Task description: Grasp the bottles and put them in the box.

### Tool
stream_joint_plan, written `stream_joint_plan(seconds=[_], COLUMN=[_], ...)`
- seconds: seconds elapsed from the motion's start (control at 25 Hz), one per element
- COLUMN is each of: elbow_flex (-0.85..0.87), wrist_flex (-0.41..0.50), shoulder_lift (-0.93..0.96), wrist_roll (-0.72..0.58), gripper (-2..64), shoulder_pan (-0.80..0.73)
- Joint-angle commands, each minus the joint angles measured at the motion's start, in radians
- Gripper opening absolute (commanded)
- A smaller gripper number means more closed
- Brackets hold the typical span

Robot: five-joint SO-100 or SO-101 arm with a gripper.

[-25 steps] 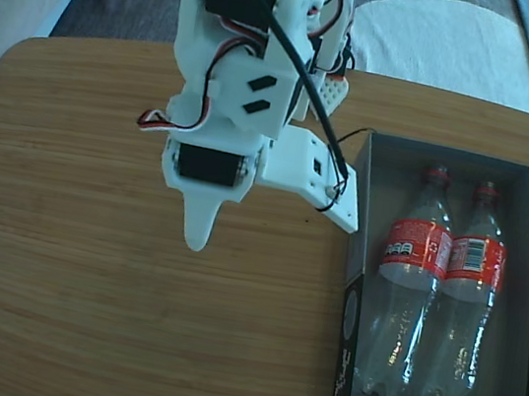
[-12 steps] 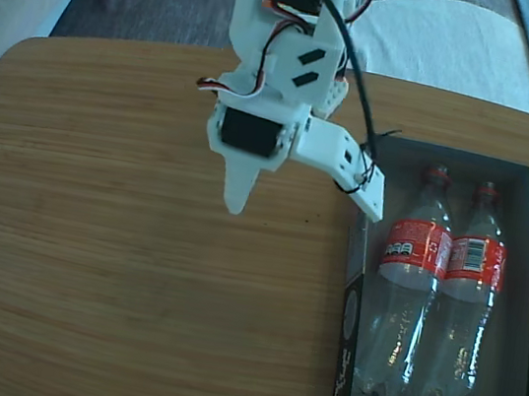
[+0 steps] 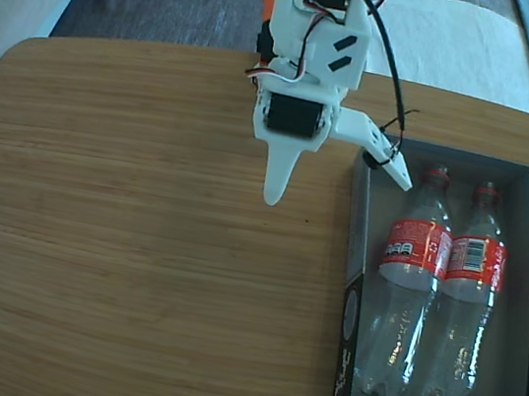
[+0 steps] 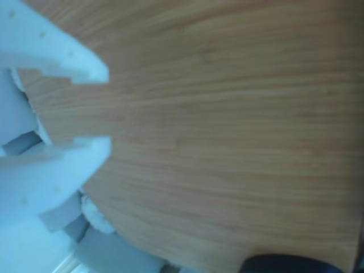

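Bottles (image 3: 436, 283) lie boxed, beside empty, parted tool (image 3: 336, 189).

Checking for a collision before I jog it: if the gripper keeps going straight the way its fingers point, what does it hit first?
Probably the bare table: the wrist view shows only wood beyond the open gripper; height is unclear.

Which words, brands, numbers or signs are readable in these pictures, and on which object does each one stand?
No text reads clearly in either view.
Left bottle, red label: white script, too blurred to read.
Right bottle, red label: a white barcode patch, digits too small to read.
Box, black outer side: faint light print, illegible.
Wrist view: only the wooden table and the white fingers, no text.
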Motion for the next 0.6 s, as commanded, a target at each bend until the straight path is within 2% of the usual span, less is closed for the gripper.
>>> stream_joint_plan(seconds=[0.0, 0.28, 0.56], elbow_flex=[0.064, 0.322, 0.446], wrist_flex=[-0.032, -0.138, -0.141], shoulder_lift=[0.086, 0.285, 0.423], wrist_roll=[0.002, 0.002, 0.003], gripper=[7.6, 7.5, 7.5], shoulder_pan=[-0.005, 0.000, 0.006])
